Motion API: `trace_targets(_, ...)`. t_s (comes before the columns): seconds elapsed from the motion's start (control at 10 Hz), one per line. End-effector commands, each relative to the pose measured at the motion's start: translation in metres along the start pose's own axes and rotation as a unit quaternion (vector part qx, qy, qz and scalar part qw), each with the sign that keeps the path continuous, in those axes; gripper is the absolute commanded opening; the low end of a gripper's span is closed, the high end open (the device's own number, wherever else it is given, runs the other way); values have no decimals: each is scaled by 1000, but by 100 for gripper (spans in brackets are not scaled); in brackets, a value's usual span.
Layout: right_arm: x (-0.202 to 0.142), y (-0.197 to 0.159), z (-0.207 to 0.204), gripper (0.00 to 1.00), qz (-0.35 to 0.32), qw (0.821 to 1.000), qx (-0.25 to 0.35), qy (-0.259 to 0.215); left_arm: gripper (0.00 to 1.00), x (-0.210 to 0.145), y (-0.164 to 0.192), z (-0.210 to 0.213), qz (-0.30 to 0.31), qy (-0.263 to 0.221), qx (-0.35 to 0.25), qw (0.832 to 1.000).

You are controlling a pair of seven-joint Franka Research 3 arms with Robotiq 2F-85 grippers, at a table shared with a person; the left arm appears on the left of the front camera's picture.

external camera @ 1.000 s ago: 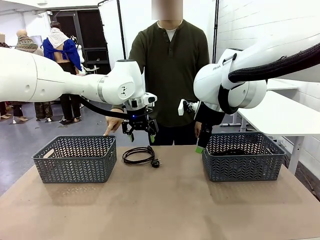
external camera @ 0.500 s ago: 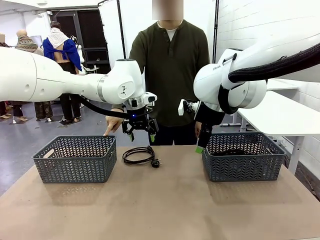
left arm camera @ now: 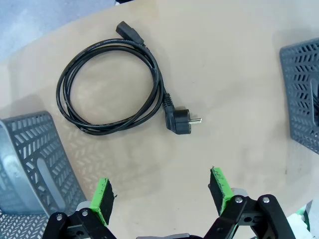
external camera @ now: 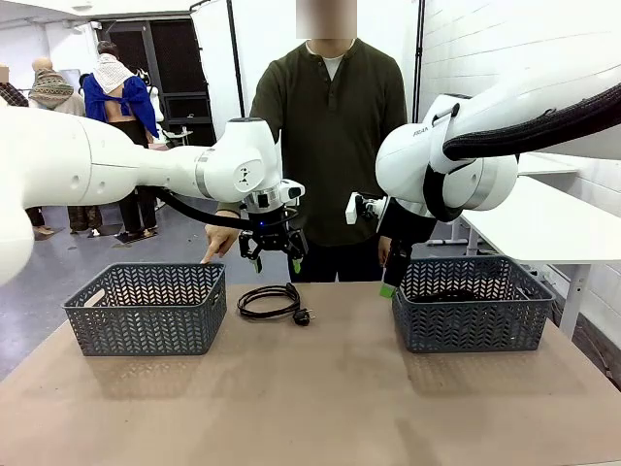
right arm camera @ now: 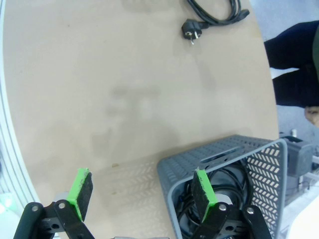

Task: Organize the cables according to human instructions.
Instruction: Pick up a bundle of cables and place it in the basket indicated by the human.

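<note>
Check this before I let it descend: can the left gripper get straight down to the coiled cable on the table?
Probably yes. The left gripper hangs open above the cable, and nothing lies between them. The grey basket stands off to the side, and the person's hand points down behind it, clear of the coil.

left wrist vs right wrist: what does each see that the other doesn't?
Left wrist alone: the coiled cable's full loop, the open left tool, a slice of a second basket. Right wrist alone: cables lying in the basket under the open right tool, and the person's hand. Both: the loose cable's plug on the table.
</note>
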State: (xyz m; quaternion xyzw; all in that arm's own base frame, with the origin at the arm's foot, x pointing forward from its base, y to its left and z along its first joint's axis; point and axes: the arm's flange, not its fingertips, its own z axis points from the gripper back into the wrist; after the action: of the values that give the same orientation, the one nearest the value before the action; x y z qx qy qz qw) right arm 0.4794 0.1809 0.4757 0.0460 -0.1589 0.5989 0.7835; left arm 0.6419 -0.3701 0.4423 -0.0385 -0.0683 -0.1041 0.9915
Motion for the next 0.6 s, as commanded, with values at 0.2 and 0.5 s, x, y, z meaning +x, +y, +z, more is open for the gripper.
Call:
trace_targets(0.2,-1,0,-1,100,-3,1000,-2,0,100,32,-14,-17,11,-10,3,1000)
trace_targets(0.5,-1,0,-1,100,-3,1000,-2,0,100,42,-14,-38,1,6,-8,1000)
